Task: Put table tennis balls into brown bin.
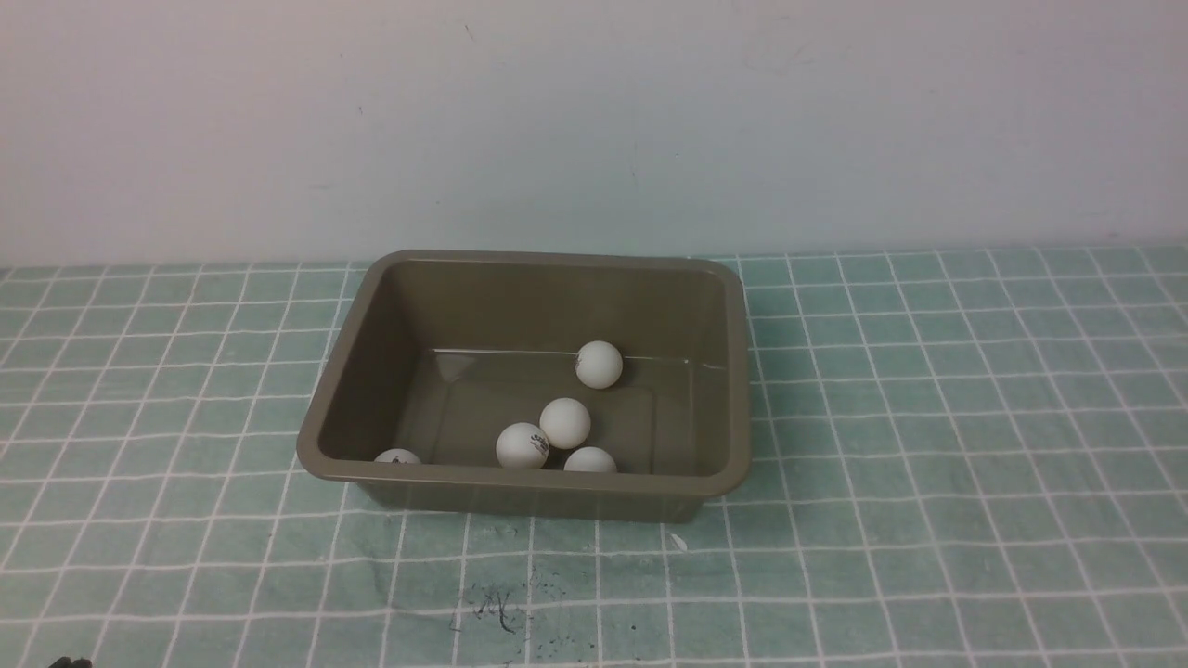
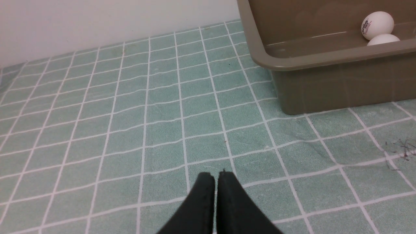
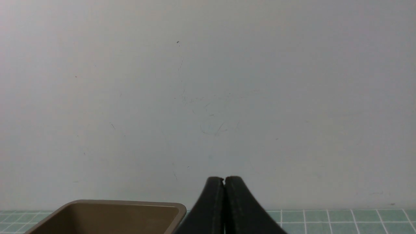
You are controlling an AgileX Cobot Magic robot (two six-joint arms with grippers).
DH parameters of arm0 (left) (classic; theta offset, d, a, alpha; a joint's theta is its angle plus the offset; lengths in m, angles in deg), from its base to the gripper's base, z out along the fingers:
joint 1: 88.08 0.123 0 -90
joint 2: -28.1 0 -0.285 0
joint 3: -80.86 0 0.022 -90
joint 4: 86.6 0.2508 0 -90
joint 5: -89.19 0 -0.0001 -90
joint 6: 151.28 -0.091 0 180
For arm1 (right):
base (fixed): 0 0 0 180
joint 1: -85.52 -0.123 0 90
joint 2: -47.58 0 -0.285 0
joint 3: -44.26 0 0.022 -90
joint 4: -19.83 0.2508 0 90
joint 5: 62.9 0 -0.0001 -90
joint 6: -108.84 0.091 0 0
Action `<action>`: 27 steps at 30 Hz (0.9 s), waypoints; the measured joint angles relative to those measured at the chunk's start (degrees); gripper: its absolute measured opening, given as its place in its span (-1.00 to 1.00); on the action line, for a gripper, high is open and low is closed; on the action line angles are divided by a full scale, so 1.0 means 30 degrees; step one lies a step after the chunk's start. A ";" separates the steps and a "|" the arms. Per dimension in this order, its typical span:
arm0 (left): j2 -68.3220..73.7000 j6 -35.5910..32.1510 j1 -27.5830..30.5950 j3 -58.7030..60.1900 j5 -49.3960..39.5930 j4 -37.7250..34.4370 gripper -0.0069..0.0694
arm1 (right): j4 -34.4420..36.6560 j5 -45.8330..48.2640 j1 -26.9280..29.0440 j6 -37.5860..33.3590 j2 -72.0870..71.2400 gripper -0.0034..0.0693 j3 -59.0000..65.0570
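Observation:
The brown bin (image 1: pixel 738 390) stands mid-table on the green checked cloth. Several table tennis balls lie inside it: one by the far wall (image 1: pixel 599 364), a cluster near the front wall (image 1: pixel 564 422) (image 1: pixel 522 445) (image 1: pixel 590 460), and one half hidden behind the front-left rim (image 1: pixel 397 456). In the left wrist view the bin's corner (image 2: pixel 260 55) and two balls (image 2: pixel 377 24) show. My left gripper (image 2: pixel 216 175) is shut and empty, over bare cloth to the bin's left. My right gripper (image 3: pixel 224 179) is shut and empty, facing the wall, with the bin's rim (image 3: pixel 130 204) below. Only the left gripper's tip shows in the front view, at the bottom left edge.
A pale wall (image 1: pixel 594 121) rises just behind the table. The green cloth (image 1: pixel 928 417) spreads on both sides of the bin, with dark scribble marks (image 1: pixel 497 608) in front of it.

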 joint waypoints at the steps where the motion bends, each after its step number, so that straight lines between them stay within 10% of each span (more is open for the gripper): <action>1: 0.0000 0.0000 0.0000 0.0000 0.0000 0.0000 -0.83 | 0.0000 0.0000 0.0000 0.0000 0.0000 -0.95 0.0000; 5: 0.0000 0.0000 0.0000 0.0000 0.0000 0.0000 -0.83 | 0.1179 -0.0096 0.0000 -0.0580 0.0000 -0.95 0.0006; 14: 0.0000 0.0000 0.0000 0.0000 -0.0003 0.0000 -0.83 | 1.0215 -0.3295 0.0000 -1.0966 0.0000 -0.95 0.1855; 21: 0.0000 0.0007 0.0000 0.0000 -0.0020 0.0000 -0.83 | 1.0070 -0.3663 0.0439 -1.2649 0.0000 -0.95 0.3551; 27: 0.0000 0.0007 0.0000 0.0000 -0.0020 0.0000 -0.83 | 0.9045 -0.3117 0.4812 -1.2720 0.0000 -0.95 0.6681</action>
